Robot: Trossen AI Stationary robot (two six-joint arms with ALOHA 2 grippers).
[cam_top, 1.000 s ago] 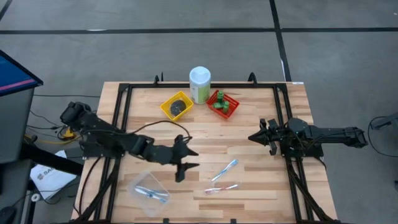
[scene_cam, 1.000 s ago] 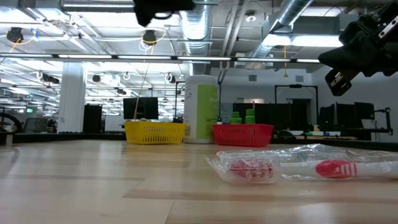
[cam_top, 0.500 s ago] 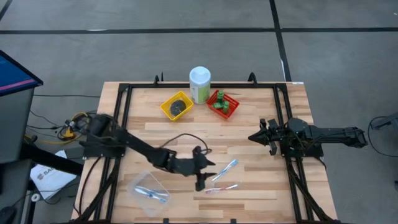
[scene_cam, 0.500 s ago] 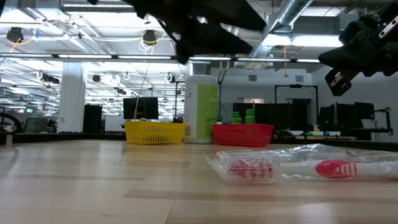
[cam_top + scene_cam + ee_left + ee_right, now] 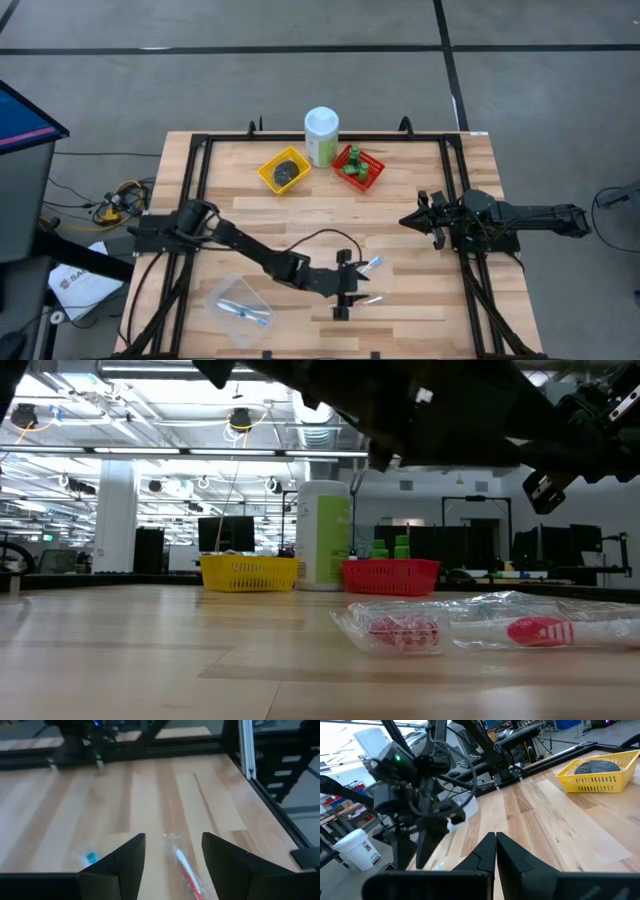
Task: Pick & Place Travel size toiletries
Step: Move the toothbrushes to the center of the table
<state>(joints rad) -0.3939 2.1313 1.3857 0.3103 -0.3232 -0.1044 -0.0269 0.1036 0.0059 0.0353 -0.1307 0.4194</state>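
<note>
Toothbrushes in clear wrappers are seen at two places on the wooden table (image 5: 420,200): a pink one (image 5: 371,299) and a blue one (image 5: 372,264) lie loose near the front middle, and more blue ones rest in a clear plastic tray (image 5: 240,300) at the front left, their number not being readable. In the low view the pink-headed toothbrush (image 5: 540,630) is shown flat in its crinkled wrapper. The left gripper (image 5: 341,287) is held just above this pair, its fingers (image 5: 125,862) partly open with the pink toothbrush (image 5: 186,870) seen between them and nothing gripped; a blue item (image 5: 90,857) lies just beside one finger.

Bare boards are left between the loose toothbrushes and the front edge, and a broad open stretch is found across the table's middle. A black frame (image 5: 200,190) is run along the left, right and far edges.

At the far middle, one yellow basket (image 5: 284,170) holding one dark wrapped item, one tall pale-green canister (image 5: 321,136) with a white cap, and one red basket (image 5: 359,167) holding small green bottles are set in a row, close together. Two bottle tops are counted in the low view.

The right gripper (image 5: 405,220) is parked at the right side, well apart from everything, its fingers (image 5: 490,852) pressed together and empty.
</note>
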